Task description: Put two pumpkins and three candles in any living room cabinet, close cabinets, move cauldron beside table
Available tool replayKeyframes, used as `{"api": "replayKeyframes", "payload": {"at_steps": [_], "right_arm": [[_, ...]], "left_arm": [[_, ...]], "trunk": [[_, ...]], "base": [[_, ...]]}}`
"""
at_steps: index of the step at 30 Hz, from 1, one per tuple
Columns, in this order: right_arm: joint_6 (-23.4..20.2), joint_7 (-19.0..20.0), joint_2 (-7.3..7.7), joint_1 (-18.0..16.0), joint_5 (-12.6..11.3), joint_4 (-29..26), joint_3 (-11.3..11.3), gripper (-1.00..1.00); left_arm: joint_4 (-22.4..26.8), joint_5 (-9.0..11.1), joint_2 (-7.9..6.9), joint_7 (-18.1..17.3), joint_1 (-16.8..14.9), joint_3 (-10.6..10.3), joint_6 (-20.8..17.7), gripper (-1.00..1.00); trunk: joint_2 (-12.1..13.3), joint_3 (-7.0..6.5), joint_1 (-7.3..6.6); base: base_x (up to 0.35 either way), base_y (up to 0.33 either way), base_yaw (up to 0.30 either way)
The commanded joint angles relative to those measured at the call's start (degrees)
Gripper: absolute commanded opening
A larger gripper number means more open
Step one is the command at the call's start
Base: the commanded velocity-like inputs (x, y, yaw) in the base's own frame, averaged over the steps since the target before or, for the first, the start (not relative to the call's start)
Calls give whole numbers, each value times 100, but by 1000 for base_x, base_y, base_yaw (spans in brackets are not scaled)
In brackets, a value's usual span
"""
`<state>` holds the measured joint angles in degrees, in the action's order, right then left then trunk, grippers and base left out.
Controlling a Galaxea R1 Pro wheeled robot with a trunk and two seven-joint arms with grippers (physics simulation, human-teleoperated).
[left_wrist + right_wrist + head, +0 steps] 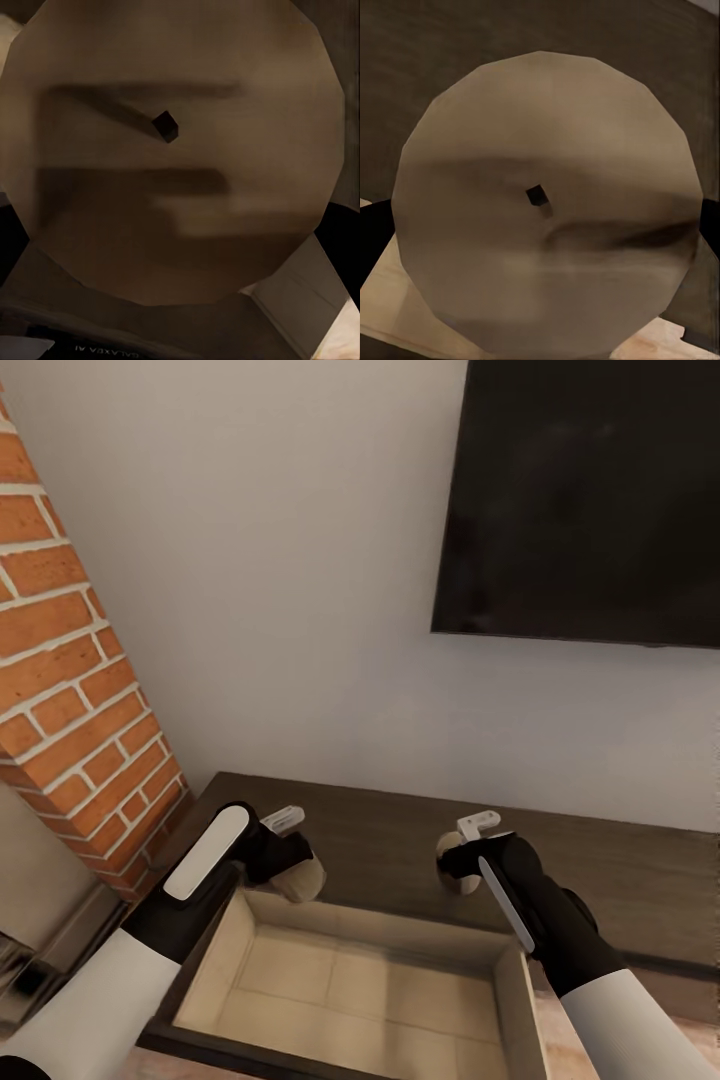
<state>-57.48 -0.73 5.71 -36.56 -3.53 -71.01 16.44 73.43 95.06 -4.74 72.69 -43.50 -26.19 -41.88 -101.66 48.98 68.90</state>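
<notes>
The head view looks forward and down from above both arms onto the cabinet [400,840] against the wall, with its open drawer [350,980] at the near edge. The left wrist view sits very close over the flat top of a candle [172,150], looking straight down on its wick. The right wrist view looks likewise down on another candle [544,202], slightly farther off. Each wrist view shares with the head view its own candle, the cabinet's dark top and the drawer's pale rim.

The dark-brown cabinet [400,840] runs across the lower half of the head view, a candle in each gripper over its top, with one pale beige drawer [350,990] pulled open at lower centre.
</notes>
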Motion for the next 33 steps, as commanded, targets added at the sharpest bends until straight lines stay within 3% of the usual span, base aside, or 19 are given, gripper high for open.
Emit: {"api": "replayKeyframes", "payload": {"at_steps": [1,16,33], "right_arm": [[0,5,0,0,10,0,-1,-100],[0,160,0,0,6,8,-1,-100],[36,165,-20,0,10,262,5,-100]], "left_arm": [[-2,4,0,-2,0,0,5,-100],[-294,4,14,-1,0,0,-5,-100],[-295,-5,69,8,0,-9,-5,-100]], "trunk": [[0,-8,0],[0,-116,0],[0,-122,0]], "base": [[211,11,-215],[50,1,-206],[0,47,-10]]}}
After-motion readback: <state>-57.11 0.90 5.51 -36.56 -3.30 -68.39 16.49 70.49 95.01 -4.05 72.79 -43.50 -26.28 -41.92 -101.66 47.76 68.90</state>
